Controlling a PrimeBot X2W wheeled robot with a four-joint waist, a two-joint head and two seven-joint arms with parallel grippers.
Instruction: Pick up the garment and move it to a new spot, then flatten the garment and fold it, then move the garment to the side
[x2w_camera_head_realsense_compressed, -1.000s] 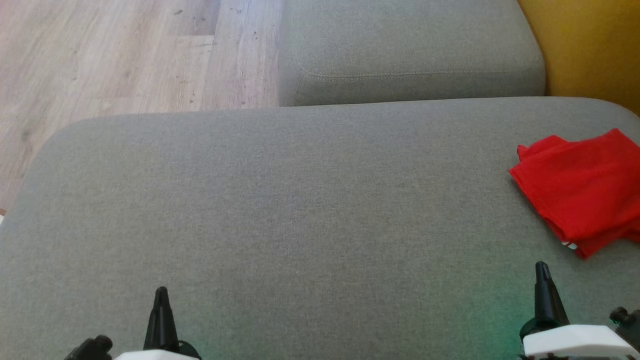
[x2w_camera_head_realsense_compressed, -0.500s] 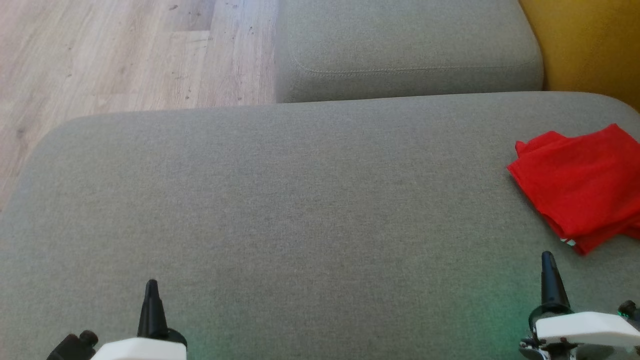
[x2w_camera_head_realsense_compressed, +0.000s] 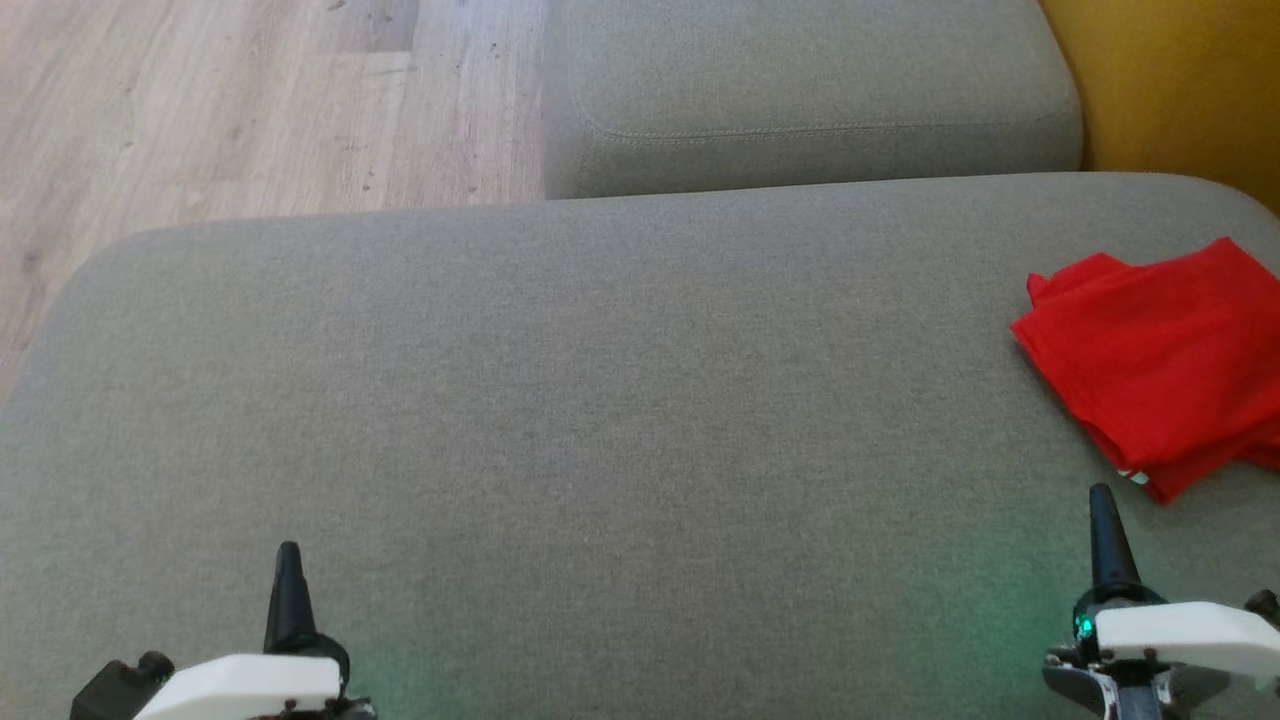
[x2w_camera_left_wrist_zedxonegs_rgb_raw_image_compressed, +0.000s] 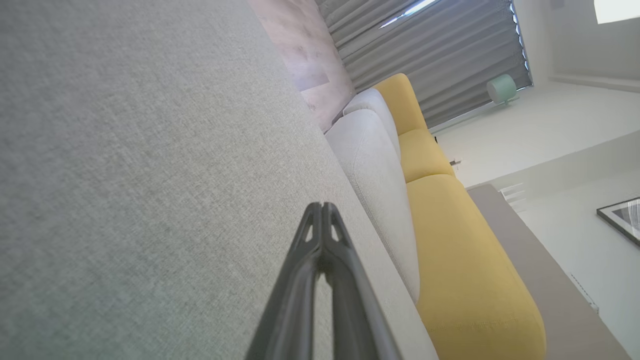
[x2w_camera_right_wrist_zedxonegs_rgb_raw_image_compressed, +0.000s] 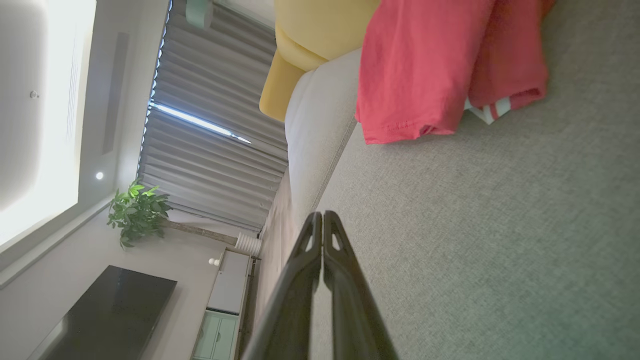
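Comparing with a second ago, the whole head view has slid, so the camera has moved: the grey seat cushion, the wood floor and the back cushion all sit a bit higher in frame, together. That is not a move of the garment. It lies at the right edge of the frame at mid height, flat on the seat cushion, folded into a compact red stack and partly cut off by the frame edge. A white-striped bit peeks out at its lower corner. The left gripper at lower left and the right gripper at lower right have crept slightly up-frame, with more of their white housings showing. Both are clenched with fingers pressed together, empty and clear of the cloth. The right tip is near the garment's lower corner but apart from it. In the right wrist view the red fold sits ahead of the fingers in the top right. My read is that the fold and the move to the side look done and the arms are still moving slowly. The one risk is the right tip snagging that lower corner if it goes forward.
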